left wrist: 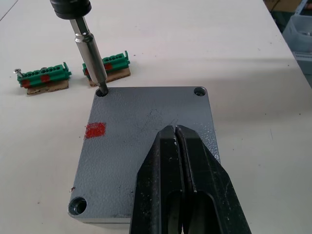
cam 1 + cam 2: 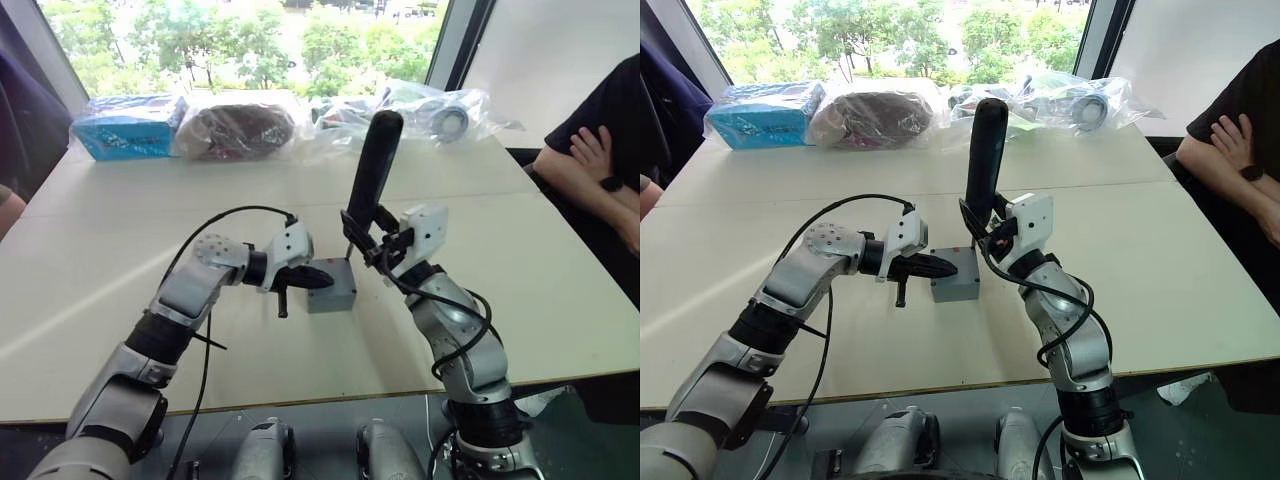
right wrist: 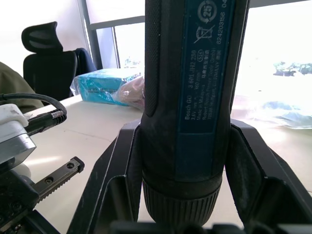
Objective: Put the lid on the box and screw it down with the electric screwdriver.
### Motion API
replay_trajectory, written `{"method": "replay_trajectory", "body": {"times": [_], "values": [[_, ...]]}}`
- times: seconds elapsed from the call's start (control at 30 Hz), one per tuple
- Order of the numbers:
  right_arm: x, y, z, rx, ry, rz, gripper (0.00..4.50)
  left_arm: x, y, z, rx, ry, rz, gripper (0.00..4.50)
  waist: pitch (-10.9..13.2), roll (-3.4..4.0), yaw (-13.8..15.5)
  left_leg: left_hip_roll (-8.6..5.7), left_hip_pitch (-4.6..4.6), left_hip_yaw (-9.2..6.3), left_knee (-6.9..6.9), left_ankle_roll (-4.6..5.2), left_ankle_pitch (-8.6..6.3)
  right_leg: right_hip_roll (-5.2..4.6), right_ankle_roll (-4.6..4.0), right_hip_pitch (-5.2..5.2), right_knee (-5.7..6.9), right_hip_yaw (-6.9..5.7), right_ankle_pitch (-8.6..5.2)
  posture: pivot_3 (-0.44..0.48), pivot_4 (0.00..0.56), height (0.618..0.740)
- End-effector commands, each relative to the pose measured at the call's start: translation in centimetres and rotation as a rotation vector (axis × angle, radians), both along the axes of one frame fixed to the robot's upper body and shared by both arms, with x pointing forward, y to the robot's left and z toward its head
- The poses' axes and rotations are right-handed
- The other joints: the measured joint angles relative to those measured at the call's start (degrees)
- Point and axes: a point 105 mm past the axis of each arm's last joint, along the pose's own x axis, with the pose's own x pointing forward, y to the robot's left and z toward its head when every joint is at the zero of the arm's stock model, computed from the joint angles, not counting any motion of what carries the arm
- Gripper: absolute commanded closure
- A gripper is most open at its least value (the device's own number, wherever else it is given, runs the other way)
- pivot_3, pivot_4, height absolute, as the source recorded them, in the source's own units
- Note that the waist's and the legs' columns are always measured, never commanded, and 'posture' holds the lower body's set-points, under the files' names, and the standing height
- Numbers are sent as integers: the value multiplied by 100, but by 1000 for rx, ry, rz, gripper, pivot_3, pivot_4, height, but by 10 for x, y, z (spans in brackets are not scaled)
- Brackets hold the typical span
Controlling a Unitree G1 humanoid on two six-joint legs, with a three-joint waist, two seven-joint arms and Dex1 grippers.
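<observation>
The grey lid (image 1: pixel 141 122), with a red mark (image 1: pixel 95 129), lies flat on the grey box (image 2: pixel 337 297) at the table's middle. My left gripper (image 1: pixel 174 129) is shut, its fingertips resting on the lid's top face. My right gripper (image 2: pixel 376 242) is shut on the black electric screwdriver (image 2: pixel 372 165), which it holds upright just behind the box. The metal bit (image 1: pixel 92 56) stands in one corner screw hole of the lid. Two other corner holes (image 1: pixel 199 91) show open. The inside of the box is hidden.
Two green connector blocks (image 1: pixel 44 78) lie on card pieces just beyond the box. Plastic bags (image 2: pixel 240 128) and a blue box (image 2: pixel 125 130) line the table's far edge. A person (image 2: pixel 600 150) sits at the right side with arms folded.
</observation>
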Motion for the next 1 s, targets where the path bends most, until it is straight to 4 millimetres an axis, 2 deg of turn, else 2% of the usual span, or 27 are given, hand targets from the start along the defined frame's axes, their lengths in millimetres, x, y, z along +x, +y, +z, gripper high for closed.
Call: {"method": "replay_trajectory", "body": {"times": [0.03, 0.73, 1.0], "values": [[2, 2, -57, -71, 243, 2, 2707, -1, 1, -6, 23, 8, 4, 4500, -7, -1, 0, 0, 2, 0, -2, 0, 0, -2, -1, 1, -2, 0, -1, 0, 150, 740], [-1, -1, -74, -141, 300, 11, 2707, -1, 8, -10, 29, 12, 28, 4500, -97, -23, 2, -1, 17, -2, -48, -5, -3, -40, -13, 1, -28, -4, -7, 0, 150, 740], [-2, -7, -62, -143, 253, -6, 2707, -5, 5, -12, 28, 21, 17, 4500, -118, -26, 5, -2, 23, -5, -84, -7, -4, -49, -35, -4, -36, -1, -20, 0, 150, 740]]}}
